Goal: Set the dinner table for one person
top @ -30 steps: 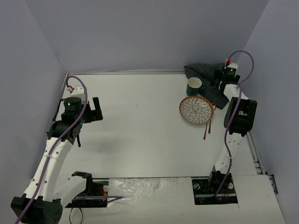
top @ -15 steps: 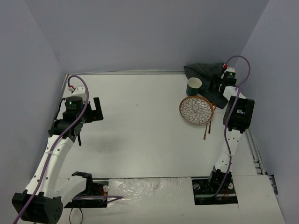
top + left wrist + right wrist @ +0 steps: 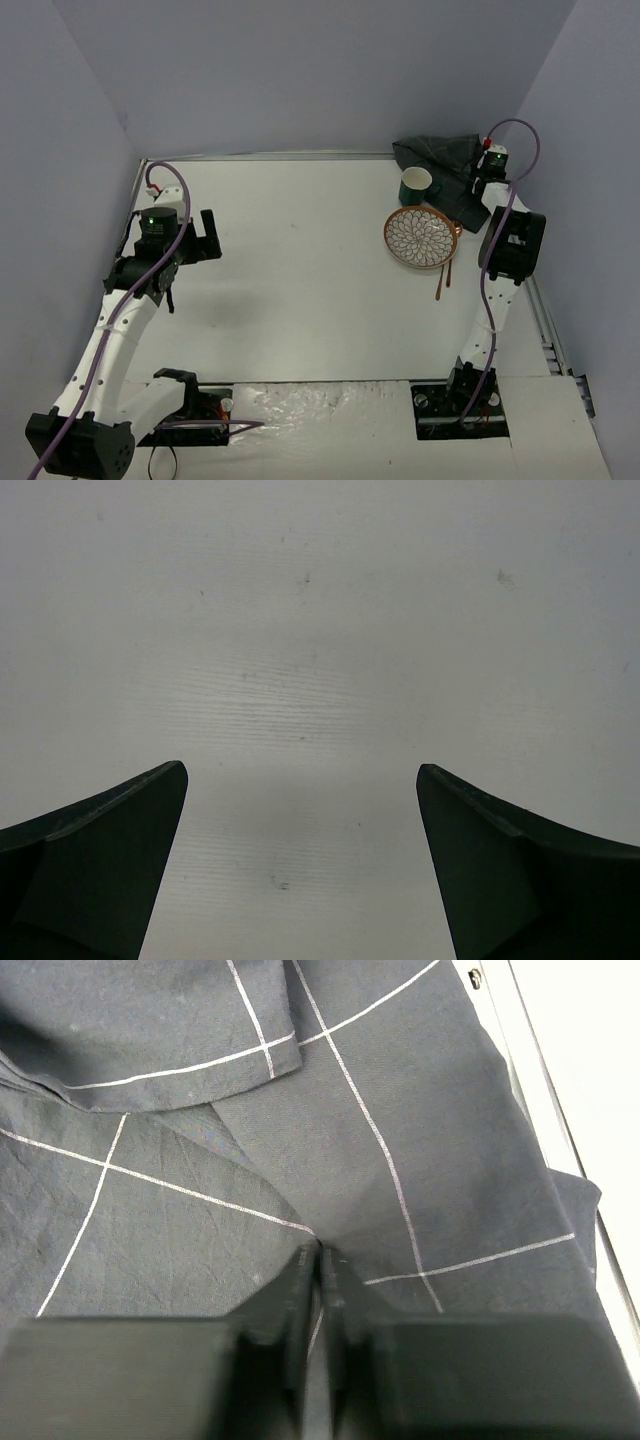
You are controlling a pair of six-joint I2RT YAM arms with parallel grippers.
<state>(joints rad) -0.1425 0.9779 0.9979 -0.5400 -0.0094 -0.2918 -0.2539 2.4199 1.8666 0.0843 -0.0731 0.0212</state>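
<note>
Top external: dinner table (image 3: 300, 280) fills the view, white, with a thin metal rim.
- Left gripper (image 3: 206, 237) hangs over the bare top at 9 o'clock, jaws wide, nothing between them.
- Right gripper (image 3: 474, 182) is down on the dark checked cloth mat (image 3: 435, 152), which lies crumpled in the 1 o'clock corner.
- Green mug (image 3: 415, 184) stands on the near edge of the mat.
- Patterned plate (image 3: 420, 236) sits just at 6 o'clock of the mug.
- Copper cutlery (image 3: 441, 280) pokes out from under the plate's 5 o'clock rim.

Left wrist: both fingers (image 3: 110, 870) of the left gripper (image 3: 300, 775) are spread far apart. Only plain white dinner table (image 3: 320, 630) shows below, a few small specks on it.

Right wrist: right gripper (image 3: 320, 1260) has its jaws closed tight, with a fold of the cloth mat (image 3: 200, 1190) pinched at the tips. Creases run out from that spot. White grid lines cross the grey fabric. A strip of dinner table (image 3: 600, 1040) shows at 2 o'clock, past the mat's edge.
</note>
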